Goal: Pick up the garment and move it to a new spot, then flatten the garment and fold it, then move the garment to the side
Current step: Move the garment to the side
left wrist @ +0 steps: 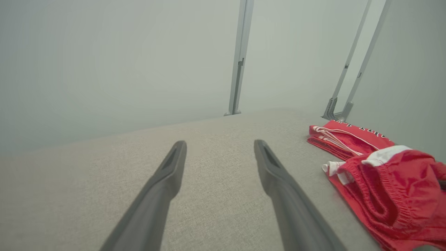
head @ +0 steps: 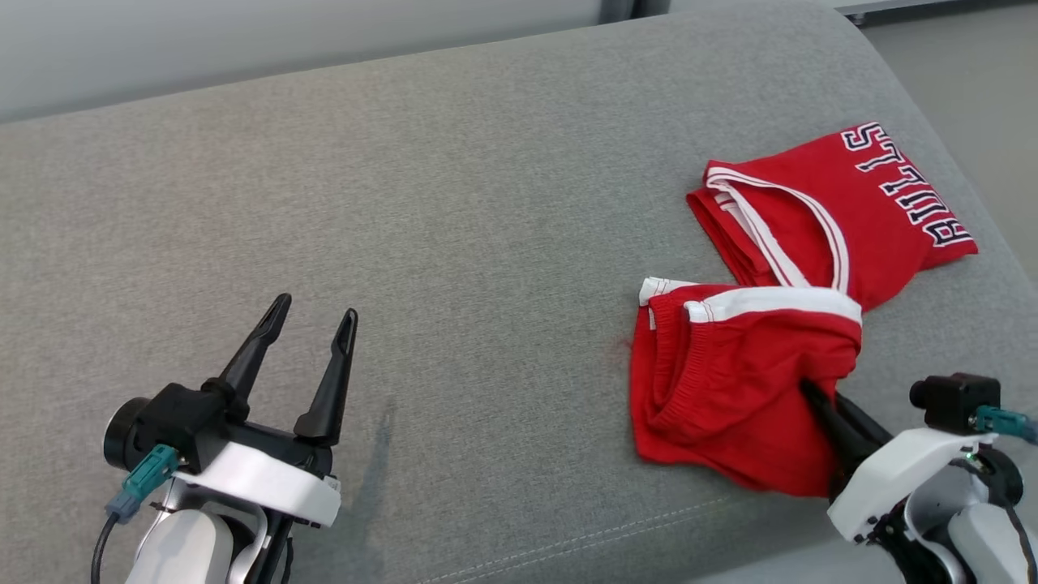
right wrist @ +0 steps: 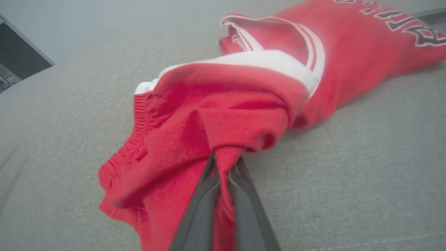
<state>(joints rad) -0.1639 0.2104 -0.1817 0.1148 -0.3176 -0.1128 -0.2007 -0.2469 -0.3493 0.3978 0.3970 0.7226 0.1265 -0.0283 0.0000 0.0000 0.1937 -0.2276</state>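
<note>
The garment (head: 770,324) is a pair of red shorts with a white band, bunched on the right side of the grey cushion (head: 454,211) in front of a red jersey with dark lettering. My right gripper (head: 811,391) is shut on a pinched fold of the garment (right wrist: 223,115) near its front edge; the red cloth wraps around the closed fingers (right wrist: 205,195). Far to the left, my left gripper (head: 312,316) hovers open over bare cushion, nothing between its fingers (left wrist: 167,174). From the left wrist view the garment (left wrist: 379,174) lies off to the right.
The cushion's front seam (head: 584,539) runs close to both grippers, and its right edge (head: 989,219) curves down just beyond the garment. A pale wall with metal posts (left wrist: 238,59) stands behind the cushion.
</note>
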